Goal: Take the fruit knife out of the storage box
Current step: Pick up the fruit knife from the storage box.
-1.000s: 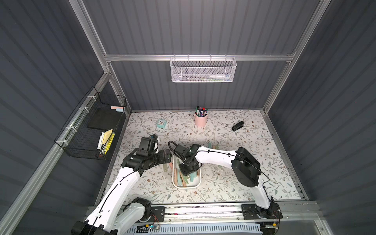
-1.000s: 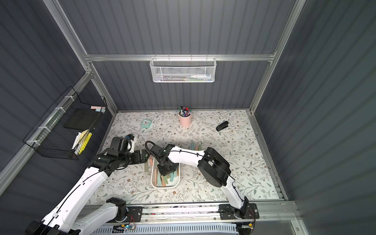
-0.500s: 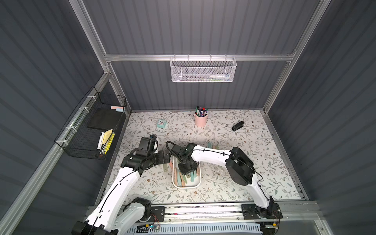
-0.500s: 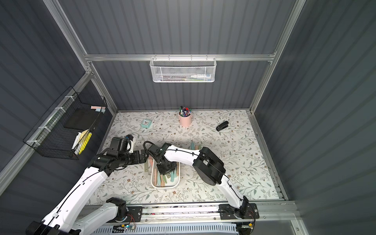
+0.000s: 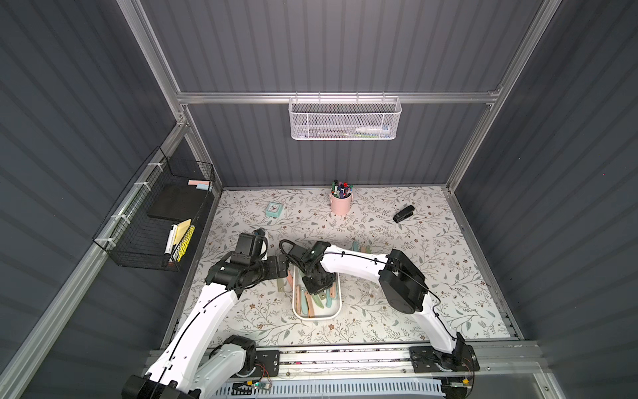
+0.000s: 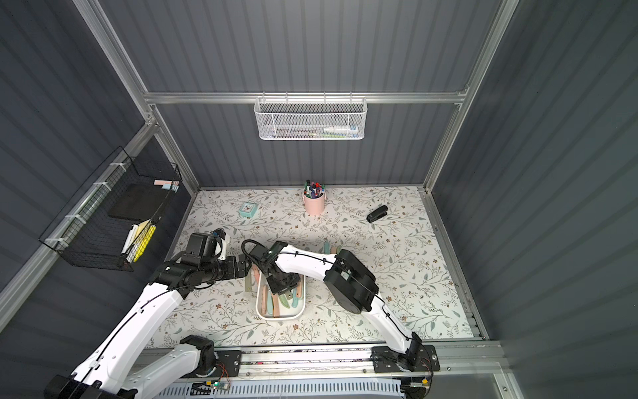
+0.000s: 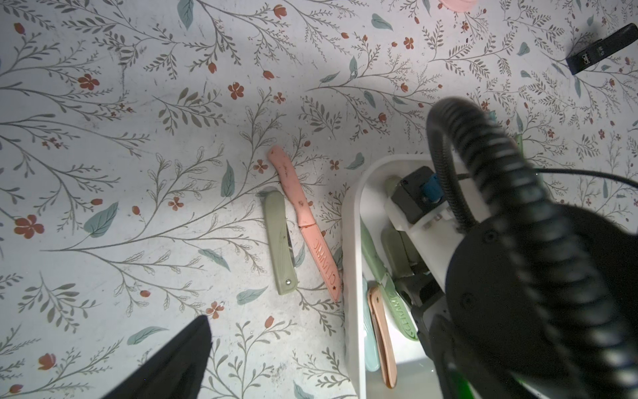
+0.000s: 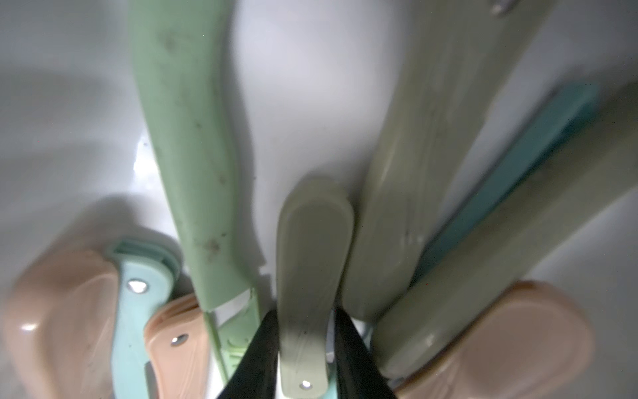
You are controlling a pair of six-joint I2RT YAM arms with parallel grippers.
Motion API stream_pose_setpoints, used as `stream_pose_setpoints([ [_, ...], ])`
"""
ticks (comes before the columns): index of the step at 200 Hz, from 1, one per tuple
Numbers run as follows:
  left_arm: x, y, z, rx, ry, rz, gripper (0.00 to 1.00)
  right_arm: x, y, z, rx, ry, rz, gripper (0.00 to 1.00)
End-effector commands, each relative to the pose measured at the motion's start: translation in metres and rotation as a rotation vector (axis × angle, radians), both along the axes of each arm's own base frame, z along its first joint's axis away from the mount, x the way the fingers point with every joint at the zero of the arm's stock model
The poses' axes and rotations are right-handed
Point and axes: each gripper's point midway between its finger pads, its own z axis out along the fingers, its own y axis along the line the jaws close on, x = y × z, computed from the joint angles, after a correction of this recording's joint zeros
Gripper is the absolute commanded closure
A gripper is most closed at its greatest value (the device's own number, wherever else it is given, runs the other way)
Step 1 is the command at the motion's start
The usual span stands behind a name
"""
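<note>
Fruit knife (image 8: 310, 262): olive, folded; in the box (image 5: 340, 304), crowded among other knives.
Right end effector (image 8: 305, 316): narrow, fingers flanking the fruit knife; firm clamp unconfirmed.
Left end effector (image 5: 283, 267): wide, empty, just beside the box rim.
Risk, slip: grip sits towards one end of a smooth handle; it may pivot or drop on lift.
Risk, snag: green knife (image 8: 193, 155) and second olive knife (image 8: 407, 172) lie just beside it; either may drag along.
Risk, box shift: box unrestrained.
Right arm: reaches across the worktop (image 5: 379, 311), wrist pitched down into the box.
Left arm: raised, extended towards the box.
</note>
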Motion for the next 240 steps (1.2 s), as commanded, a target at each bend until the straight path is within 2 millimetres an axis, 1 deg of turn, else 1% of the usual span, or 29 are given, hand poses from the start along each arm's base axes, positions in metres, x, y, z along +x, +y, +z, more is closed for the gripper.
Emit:
stream_pose_setpoints([
  [1,0.006,-0.007,0.001,-0.027,-0.022,-0.017,0.01,-0.013,-0.007,-0.016,-0.078,0.003,0.028,0.75],
  [20,0.006,-0.007,0.001,-0.029,-0.02,-0.016,0.01,-0.01,-0.004,-0.01,-0.056,-0.015,0.027,0.8],
  [42,0.006,-0.007,0.001,-0.029,-0.02,-0.016,0.01,-0.008,0.002,0.001,-0.008,-0.036,0.029,0.81],
  [68,0.006,-0.007,0.002,-0.026,-0.02,-0.014,0.01,-0.006,0.013,0.023,0.079,-0.087,0.044,0.83],
  [88,0.006,-0.006,0.002,-0.024,-0.021,-0.009,0.01,0.001,0.018,0.041,0.143,-0.142,0.041,0.83],
  [119,0.006,-0.006,0.002,-0.025,-0.019,-0.008,0.01,0.006,0.019,0.062,0.18,-0.186,0.031,0.83],
  [150,0.006,-0.006,0.001,-0.023,-0.017,-0.006,0.01,0.011,0.019,0.075,0.203,-0.212,0.02,0.83],
  [176,0.005,-0.005,0.001,-0.022,-0.015,-0.005,0.0,0.017,0.013,0.084,0.222,-0.228,-0.008,0.83],
  [192,0.005,-0.006,0.0,-0.022,-0.007,-0.007,0.01,0.023,0.002,0.092,0.234,-0.239,-0.035,0.83],
  [204,0.004,-0.006,-0.001,-0.021,0.001,-0.01,0.01,0.031,-0.011,0.098,0.245,-0.246,-0.067,0.83],
  [221,0.004,-0.007,-0.001,-0.024,0.005,-0.014,0.01,0.043,-0.042,0.101,0.244,-0.248,-0.133,0.83],
  [240,0.003,-0.007,-0.002,-0.022,0.007,-0.015,0.01,0.058,-0.086,0.105,0.242,-0.256,-0.22,0.83],
])
